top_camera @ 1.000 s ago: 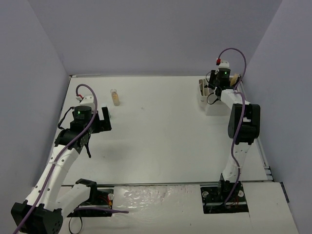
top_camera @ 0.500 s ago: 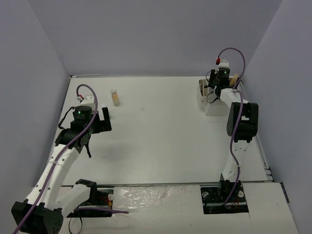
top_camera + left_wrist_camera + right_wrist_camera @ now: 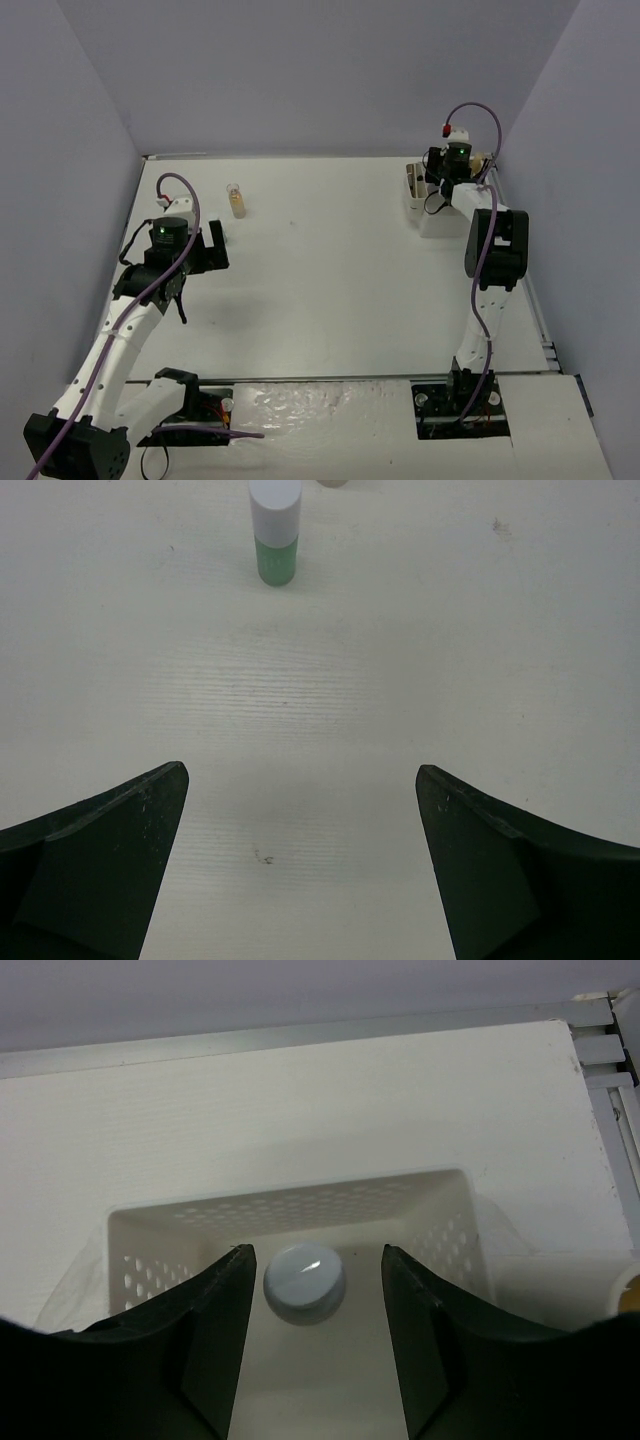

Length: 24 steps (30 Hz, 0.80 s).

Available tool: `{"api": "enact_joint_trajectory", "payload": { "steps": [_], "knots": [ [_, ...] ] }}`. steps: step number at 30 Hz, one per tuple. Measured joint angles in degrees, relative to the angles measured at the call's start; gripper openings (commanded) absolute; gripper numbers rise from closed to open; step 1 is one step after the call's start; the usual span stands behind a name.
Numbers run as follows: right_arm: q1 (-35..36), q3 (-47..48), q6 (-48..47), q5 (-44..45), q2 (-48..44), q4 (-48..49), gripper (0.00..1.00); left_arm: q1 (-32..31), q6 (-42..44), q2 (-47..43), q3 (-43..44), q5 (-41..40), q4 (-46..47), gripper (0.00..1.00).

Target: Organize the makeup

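The left gripper (image 3: 300, 775) hangs well above the white table (image 3: 330, 270), on the left side. Its two dark fingers are wide apart, and there is nothing between them but bare table. A little green bottle (image 3: 275, 535) with a white cap stands up straight on the table just past the fingers. It is not touching them. A small amber bottle (image 3: 237, 202) stands farther back on the table, away from that arm.

Far over on the right, near the back corner, sits a white box (image 3: 300, 1205) with little holes in its walls. The right gripper (image 3: 317, 1250) points down into one part of this box. A round grey cap (image 3: 305, 1280) sits in there, right between the two fingers. The fingers are apart, with a small gap on each side of the cap, so they are not squeezing it.
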Motion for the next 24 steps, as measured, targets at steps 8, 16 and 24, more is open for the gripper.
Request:
{"api": "enact_joint_trajectory", "payload": {
  "steps": [8,16,24],
  "knots": [
    [-0.2,-1.1,-0.7,0.0,-2.3,-0.3,0.57,0.0,0.0,0.0,0.0,0.4,0.0,0.97],
    [-0.2,-3.6,-1.5,-0.6,-10.6,-2.1,0.59,0.0,0.0,0.0,0.0,0.7,0.0,0.97],
    [0.9,-9.2,-1.7,-3.3,-24.2,-4.5,0.65,0.0,0.0,-0.3,0.0,0.7,0.0,0.97]
  ]
}}
